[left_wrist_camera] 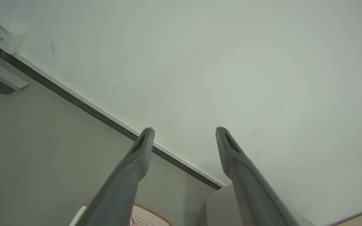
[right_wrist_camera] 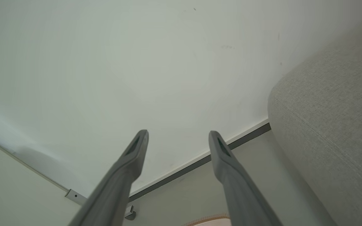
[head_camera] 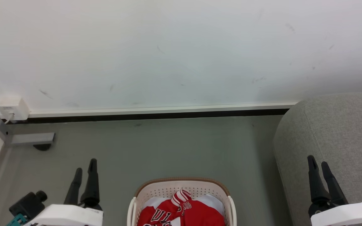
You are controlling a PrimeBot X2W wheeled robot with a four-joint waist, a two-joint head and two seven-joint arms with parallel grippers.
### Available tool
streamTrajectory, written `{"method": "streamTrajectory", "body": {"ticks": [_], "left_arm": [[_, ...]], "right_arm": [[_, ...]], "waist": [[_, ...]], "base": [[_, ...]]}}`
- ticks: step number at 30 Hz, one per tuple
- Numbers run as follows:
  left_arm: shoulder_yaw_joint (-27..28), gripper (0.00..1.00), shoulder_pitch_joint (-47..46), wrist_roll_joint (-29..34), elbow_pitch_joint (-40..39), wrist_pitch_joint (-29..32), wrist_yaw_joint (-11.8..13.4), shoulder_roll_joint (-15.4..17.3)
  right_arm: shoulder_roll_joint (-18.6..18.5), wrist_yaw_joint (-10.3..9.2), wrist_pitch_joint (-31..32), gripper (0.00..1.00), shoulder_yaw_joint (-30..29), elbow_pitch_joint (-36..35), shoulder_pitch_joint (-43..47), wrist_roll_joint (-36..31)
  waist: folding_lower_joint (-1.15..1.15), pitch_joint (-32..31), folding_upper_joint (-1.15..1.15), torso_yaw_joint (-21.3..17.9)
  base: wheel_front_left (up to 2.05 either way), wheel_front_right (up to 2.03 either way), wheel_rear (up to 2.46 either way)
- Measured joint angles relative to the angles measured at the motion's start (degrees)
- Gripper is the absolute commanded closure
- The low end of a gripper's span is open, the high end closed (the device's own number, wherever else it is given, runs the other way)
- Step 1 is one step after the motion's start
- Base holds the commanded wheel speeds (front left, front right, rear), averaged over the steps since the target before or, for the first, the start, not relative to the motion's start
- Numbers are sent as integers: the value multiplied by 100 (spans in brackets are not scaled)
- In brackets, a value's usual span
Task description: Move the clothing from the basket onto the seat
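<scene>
Left claw [head_camera: 86, 165] and right claw [head_camera: 317, 160] stand parted and empty either side of the basket [head_camera: 181, 180], where the red clothing [head_camera: 196, 215] lies heaped; the seat [head_camera: 341, 131] waits at right. Soft, light and limp, the clothing likely suits a pinch at a raised fold.

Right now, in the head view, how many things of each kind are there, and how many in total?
Grippers: 2 (left gripper, right gripper)
Basket: 1
Clothing: 1 red heap in the basket; number of pieces unclear
Seat: 1
Wall box: 1
Total: 6
</scene>
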Motion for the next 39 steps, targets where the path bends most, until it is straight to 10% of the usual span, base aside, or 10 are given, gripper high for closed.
{"method": "streamTrajectory", "body": {"ticks": [39], "left_arm": [[-255, 0, -89, 2449, 124, -592, 267, 114]], "right_arm": [[-26, 0, -580, 0, 381, 255, -175, -2680]], "waist": [[0, 76, 0, -71]], "base": [[0, 0, 0]]}}
